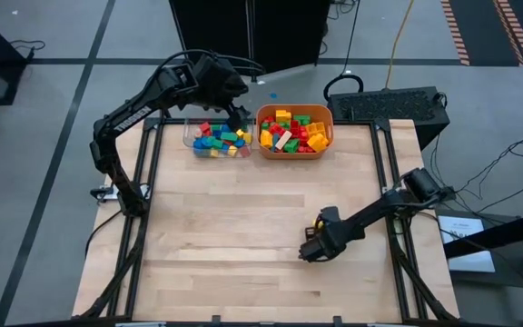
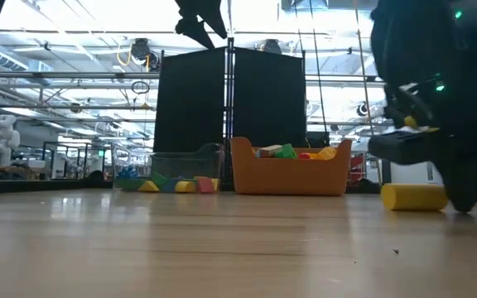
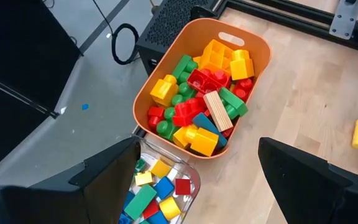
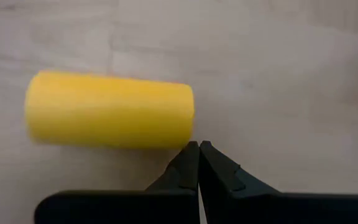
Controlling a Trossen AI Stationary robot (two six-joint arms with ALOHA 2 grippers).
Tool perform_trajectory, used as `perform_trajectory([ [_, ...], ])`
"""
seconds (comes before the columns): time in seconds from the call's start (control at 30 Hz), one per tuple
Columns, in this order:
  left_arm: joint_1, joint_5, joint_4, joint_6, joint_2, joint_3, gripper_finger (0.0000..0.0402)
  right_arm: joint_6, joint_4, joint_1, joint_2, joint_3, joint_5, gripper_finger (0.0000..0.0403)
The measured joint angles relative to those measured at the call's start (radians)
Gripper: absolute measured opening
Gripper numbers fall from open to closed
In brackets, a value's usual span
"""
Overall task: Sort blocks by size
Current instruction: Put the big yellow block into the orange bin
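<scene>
An orange tub at the table's far edge holds larger blocks in red, yellow, green and blue. Beside it, on its left, a clear tray holds smaller blocks. My left gripper hangs open high above the gap between tray and tub, with nothing between its fingers. A yellow cylinder block lies on its side on the bare table at the right. My right gripper is shut, pointing steeply down, its tips right beside the cylinder's long side near one end. My right gripper's shut fingertips stand right at the edge of the yellow cylinder's long side, near one end, coming from above. Whether they touch it I cannot tell. The cylinder lies flat on the table.
A black box with cables sits beyond the table's far right corner. Wide bare wood stretches across the middle and near part of the table. Black panels stand behind the tub.
</scene>
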Motion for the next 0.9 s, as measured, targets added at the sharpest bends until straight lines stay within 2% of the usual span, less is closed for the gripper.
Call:
perform_trajectory([
  [0.43,-0.019,-0.001,-0.017,0.0,-0.001,-0.025,0.0338,-0.279,0.18,-0.075,0.007,0.005,0.136,0.0],
  [0.77,-0.031,-0.002,0.007,-0.103,0.002,-0.025,0.0338,-0.488,0.46,-0.12,0.006,0.008,0.236,0.0],
  [0.9,-0.037,-0.003,0.031,-0.106,0.002,-0.025,0.0338,-0.626,0.565,-0.155,0.006,0.008,0.224,0.0],
])
